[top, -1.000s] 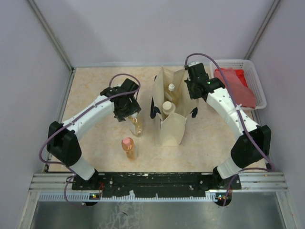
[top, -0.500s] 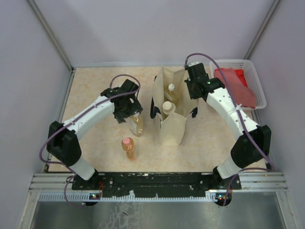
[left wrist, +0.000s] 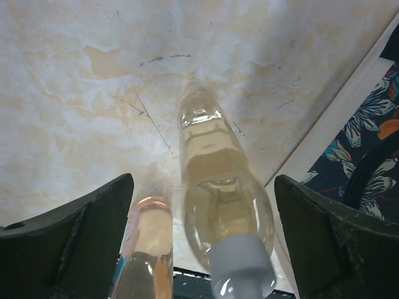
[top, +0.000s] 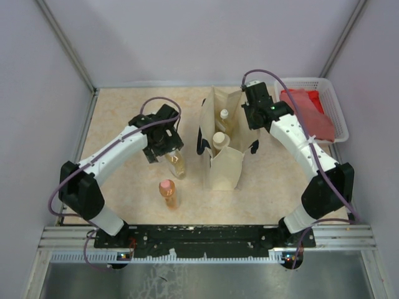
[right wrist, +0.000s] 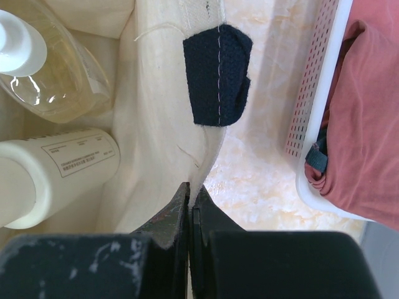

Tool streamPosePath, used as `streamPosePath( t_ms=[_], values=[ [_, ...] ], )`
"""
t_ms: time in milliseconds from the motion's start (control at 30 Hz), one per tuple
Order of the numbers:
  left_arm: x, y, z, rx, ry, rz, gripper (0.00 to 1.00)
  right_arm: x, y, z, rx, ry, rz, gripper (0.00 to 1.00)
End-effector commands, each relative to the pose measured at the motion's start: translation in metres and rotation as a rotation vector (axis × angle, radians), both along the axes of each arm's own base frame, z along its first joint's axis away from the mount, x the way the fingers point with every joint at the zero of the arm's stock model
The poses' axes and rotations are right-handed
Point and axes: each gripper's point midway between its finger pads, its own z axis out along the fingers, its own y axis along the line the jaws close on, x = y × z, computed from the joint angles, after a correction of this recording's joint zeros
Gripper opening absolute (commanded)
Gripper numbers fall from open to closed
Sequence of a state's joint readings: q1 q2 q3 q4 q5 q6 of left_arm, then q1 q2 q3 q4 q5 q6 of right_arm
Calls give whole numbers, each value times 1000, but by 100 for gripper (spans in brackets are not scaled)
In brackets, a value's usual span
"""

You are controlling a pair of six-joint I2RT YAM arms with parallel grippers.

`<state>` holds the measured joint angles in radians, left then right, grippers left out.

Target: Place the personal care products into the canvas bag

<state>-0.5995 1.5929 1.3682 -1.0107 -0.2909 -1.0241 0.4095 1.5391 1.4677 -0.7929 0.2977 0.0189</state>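
The beige canvas bag [top: 224, 163] stands upright mid-table. Inside it are an amber bottle with a white cap [top: 224, 116] and a cream bottle [top: 219, 139]; both show in the right wrist view [right wrist: 53, 78] [right wrist: 56, 168]. My right gripper [top: 250, 116] [right wrist: 193, 198] is shut on the bag's right rim [right wrist: 209, 159], beside the navy strap patch [right wrist: 217, 78]. A second amber bottle [top: 176, 163] [left wrist: 221, 205] stands left of the bag. My left gripper [top: 163, 147] [left wrist: 202, 180] is open and straddles it, its fingers [left wrist: 75, 233] apart from it. An orange bottle with a pink cap [top: 168, 192] [left wrist: 146, 249] stands nearer the front.
A white plastic basket [top: 333, 106] [right wrist: 312, 93] with red cloth [right wrist: 368, 106] sits at the back right, close to my right arm. Dark floral fabric [left wrist: 374, 143] shows at the right edge of the left wrist view. Walls enclose the table on three sides.
My left gripper has shifted slightly left and stayed around the amber bottle on the table. The right gripper, the bag and the other bottles have not moved.
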Motion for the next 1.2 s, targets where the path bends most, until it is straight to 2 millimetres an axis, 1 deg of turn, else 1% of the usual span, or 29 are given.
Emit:
streamPosePath(
  t_ms=[0,67,133,367,500,600,767,867,933,1000,1100,1167],
  values=[
    [0,8,34,2,-67,17,100,6,-2,9,-8,-17,-15,0],
    [0,8,37,-1,-71,7,100,6,-2,9,-9,-16,-15,0],
    [-1,7,35,-11,-73,2,100,6,-2,9,-9,-16,-11,0],
    [-4,-8,13,-64,-19,-12,100,7,-2,10,-16,-18,-3,0],
    [-3,-17,8,-80,-8,-23,100,6,-2,9,-20,-13,0,0],
    [-1,-18,4,-76,-6,-15,100,7,-2,10,-20,-16,2,0],
    [2,-22,-6,-85,-6,-20,96,8,-1,10,-18,-14,5,0],
    [2,-23,-12,-85,0,-24,93,9,-1,11,-18,-17,5,0],
    [2,-23,-13,-83,-2,-26,89,9,0,11,-18,-16,6,0],
    [2,-23,-13,-86,-9,-30,81,9,0,10,-16,-14,5,0],
    [4,-24,-12,-92,-27,-55,60,8,0,9,-16,-9,5,0],
    [4,-24,-9,-93,-34,-75,43,8,0,8,-18,-7,4,0]
  ],
)
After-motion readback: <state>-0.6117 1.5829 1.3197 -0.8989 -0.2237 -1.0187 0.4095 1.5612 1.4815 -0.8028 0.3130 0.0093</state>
